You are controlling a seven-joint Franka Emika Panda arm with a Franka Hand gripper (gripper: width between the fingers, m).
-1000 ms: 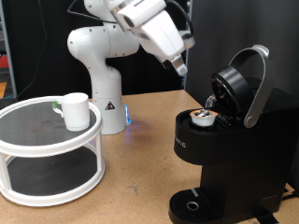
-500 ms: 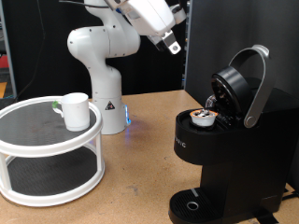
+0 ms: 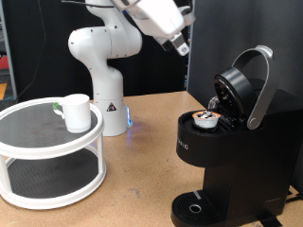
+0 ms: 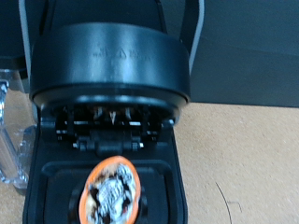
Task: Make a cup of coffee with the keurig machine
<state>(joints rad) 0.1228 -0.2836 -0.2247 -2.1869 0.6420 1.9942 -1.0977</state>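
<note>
Hand raised above keurig machine (lid open), pod loaded

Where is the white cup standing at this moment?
The cup stands on the top tier of the round white shelf at the exterior view's left, beside the robot base, far from the keurig machine.

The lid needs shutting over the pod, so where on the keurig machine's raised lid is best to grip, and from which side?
Probably the grey handle arching over the open lid of the keurig machine: a thin bar standing clear. Come from above, where the gripper hangs.
</note>
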